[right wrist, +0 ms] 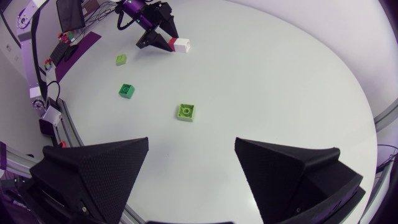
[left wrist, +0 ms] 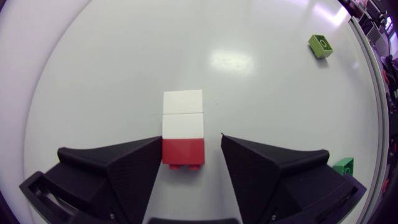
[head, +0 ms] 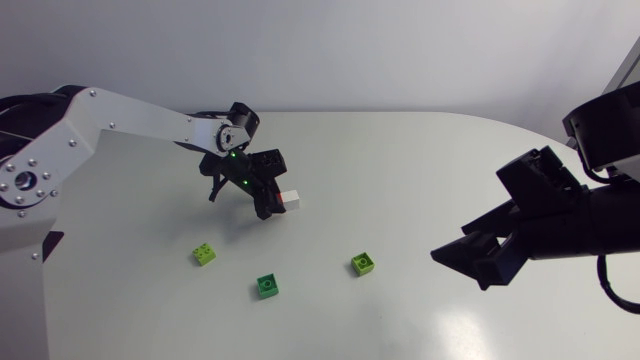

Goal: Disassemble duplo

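Left arm's matte black gripper (left wrist: 191, 140) straddles a stack of one red and two white plastic bricks (left wrist: 183, 121) lying on the white table (left wrist: 261, 87). Its fingers are spread, with the red brick (left wrist: 183, 151) between the tips. The stack's long axis runs straight ahead from between the fingers, white end leading and red studs facing back toward the palm. A clean separation likely needs the fingers closed squarely on the red brick alone, leaving the white pair free for the right gripper (right wrist: 191, 142), which hangs well apart, fingers spread and empty.
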Action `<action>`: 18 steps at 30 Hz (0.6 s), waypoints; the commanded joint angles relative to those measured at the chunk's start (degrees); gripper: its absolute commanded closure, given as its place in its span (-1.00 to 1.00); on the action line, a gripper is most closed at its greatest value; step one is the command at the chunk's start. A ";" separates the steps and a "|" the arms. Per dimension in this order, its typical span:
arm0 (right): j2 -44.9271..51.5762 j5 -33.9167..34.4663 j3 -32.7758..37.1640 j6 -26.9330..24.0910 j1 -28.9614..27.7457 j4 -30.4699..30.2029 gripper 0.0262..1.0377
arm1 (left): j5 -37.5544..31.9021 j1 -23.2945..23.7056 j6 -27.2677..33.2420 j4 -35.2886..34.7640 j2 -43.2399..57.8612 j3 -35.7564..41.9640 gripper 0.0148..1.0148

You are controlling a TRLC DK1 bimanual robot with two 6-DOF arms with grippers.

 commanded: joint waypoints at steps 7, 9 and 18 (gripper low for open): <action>1.08 -0.49 -1.10 -1.37 0.04 0.71 -0.92 | 2.56 0.93 4.85 -1.40 3.51 2.39 0.56; 1.08 -0.49 -1.36 -1.63 0.04 0.71 -0.92 | 2.64 0.93 4.94 -1.58 3.51 2.30 0.57; 0.47 -1.28 1.18 -2.77 1.27 1.06 -0.92 | 9.32 0.93 9.95 -9.75 -8.27 -1.57 0.59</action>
